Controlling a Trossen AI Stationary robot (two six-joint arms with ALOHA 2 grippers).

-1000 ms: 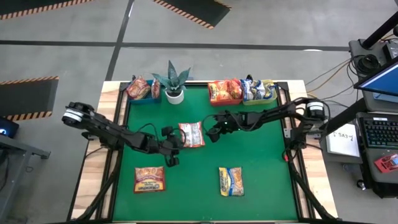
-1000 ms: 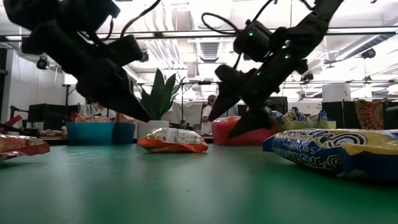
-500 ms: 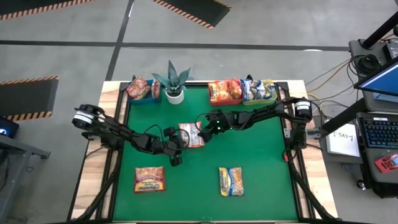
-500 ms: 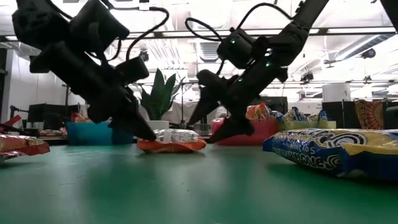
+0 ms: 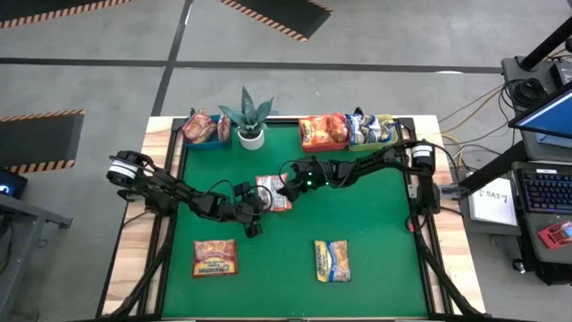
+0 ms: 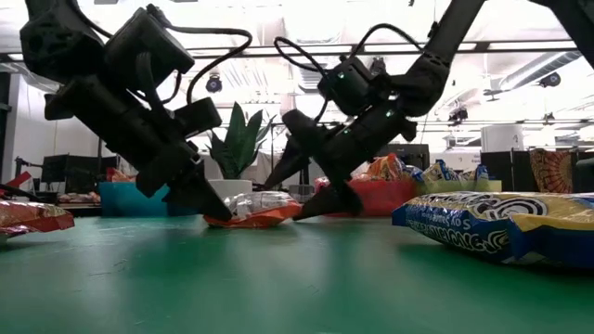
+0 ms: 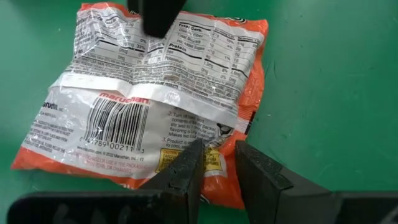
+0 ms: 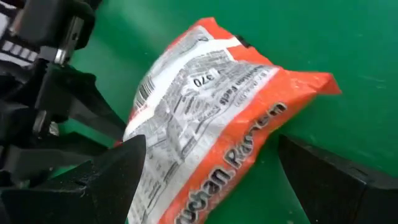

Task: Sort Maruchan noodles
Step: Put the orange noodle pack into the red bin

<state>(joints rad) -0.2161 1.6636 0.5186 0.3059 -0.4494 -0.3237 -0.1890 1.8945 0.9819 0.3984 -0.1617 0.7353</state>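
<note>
An orange Maruchan noodle packet (image 5: pixel 273 190) lies back side up on the green table's middle (image 7: pixel 155 93). My left gripper (image 5: pixel 259 203) comes down slanting from the near left. Its fingers stand a narrow gap apart (image 7: pixel 217 155), tips over the packet's near edge. My right gripper (image 5: pixel 285 189) reaches in from the right, wide open (image 8: pixel 211 143), one finger on each side of the packet (image 8: pixel 205 112). A red-orange packet (image 5: pixel 214 258) and a blue-and-yellow one (image 5: pixel 332 260) lie flat nearer the front. My left gripper has its fingertips (image 7: pixel 194 152) low over the packet's near edge (image 7: pixel 217 186), slanting down. Whether they touch it, I cannot tell. My right gripper has a finger (image 8: pixel 124 174) close beside the packet's long edge, but touch does not show plainly.
Along the far edge stand a blue bin (image 5: pixel 202 131), a potted plant (image 5: pixel 250 121), a red bin (image 5: pixel 323 132) and a yellow-green bin (image 5: pixel 372 132), all holding packets. Bare green table lies at the near middle and the right side.
Both grippers have come down onto the orange packet. The left one has sunk toward its near edge. The right one has gone toward the table's left and tipped lower, still wide open, until its fingers straddle the packet.
</note>
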